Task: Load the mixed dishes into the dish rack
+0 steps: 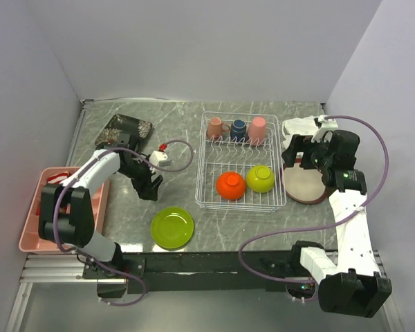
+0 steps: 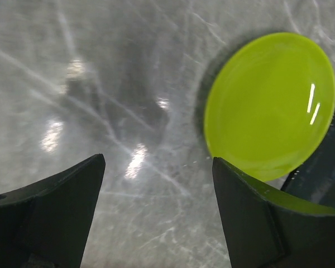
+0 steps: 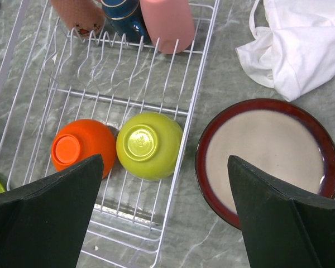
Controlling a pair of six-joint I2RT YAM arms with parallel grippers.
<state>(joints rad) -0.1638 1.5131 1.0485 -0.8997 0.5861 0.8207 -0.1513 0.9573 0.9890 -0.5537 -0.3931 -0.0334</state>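
The white wire dish rack (image 1: 209, 163) holds an upside-down orange bowl (image 1: 230, 185) and lime green bowl (image 1: 260, 178), plus salmon (image 1: 215, 128), navy (image 1: 238, 128) and pink (image 1: 258, 129) cups at its far end. A lime green plate (image 1: 172, 227) lies on the table near the front; it shows in the left wrist view (image 2: 271, 103). My left gripper (image 1: 150, 189) is open and empty, up-left of that plate. A brown round plate (image 3: 268, 156) lies right of the rack. My right gripper (image 1: 299, 158) hovers open over it. A black floral square plate (image 1: 124, 131) lies at the far left.
A pink divided tray (image 1: 34, 221) sits at the left edge under the left arm. A white cloth rag (image 1: 302, 127) lies behind the brown plate, also in the right wrist view (image 3: 298, 39). Grey walls enclose the marbled table.
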